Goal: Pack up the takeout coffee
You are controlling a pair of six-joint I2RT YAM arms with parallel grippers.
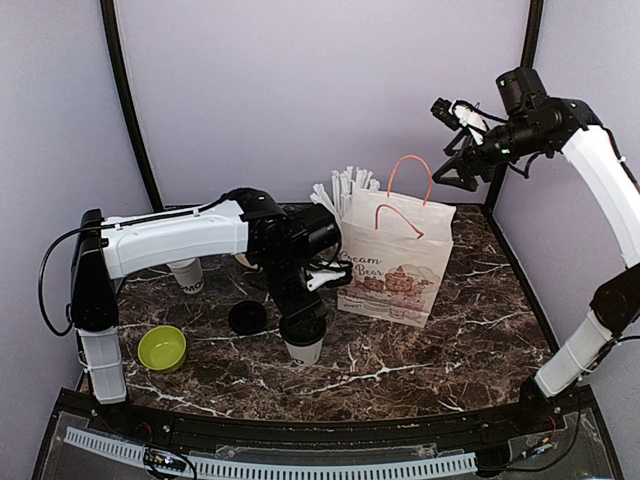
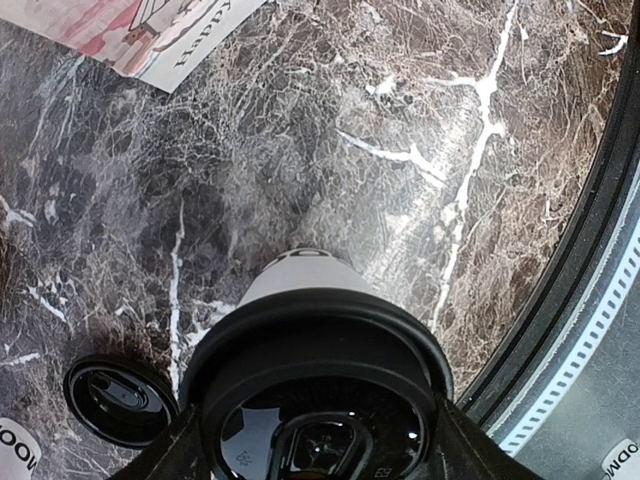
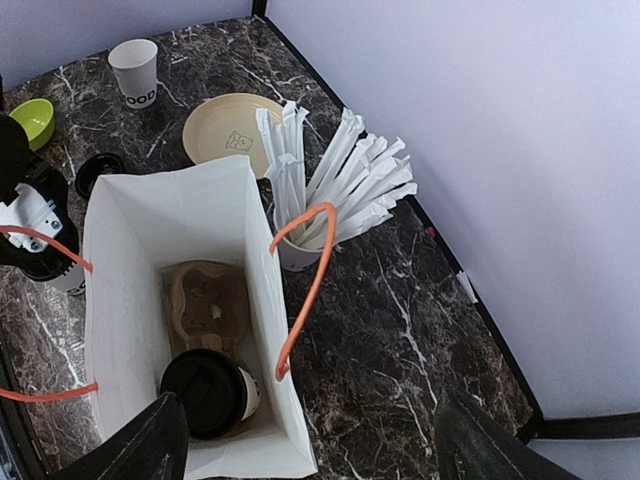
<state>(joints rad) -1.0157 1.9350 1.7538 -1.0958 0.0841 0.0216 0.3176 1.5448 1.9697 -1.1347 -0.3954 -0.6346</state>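
cup (image 3: 203, 388) in bag (image 3: 180, 215), 2nd cup (image 1: 305, 351) left

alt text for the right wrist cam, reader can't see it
Looking down into an open white paper bag with orange handles, holding a brown cardboard carrier and one black-lidded coffee cup. Beyond it are a cup of wrapped straws, a tan plate, a lidless printed cup, a green bowl and a loose black lid.
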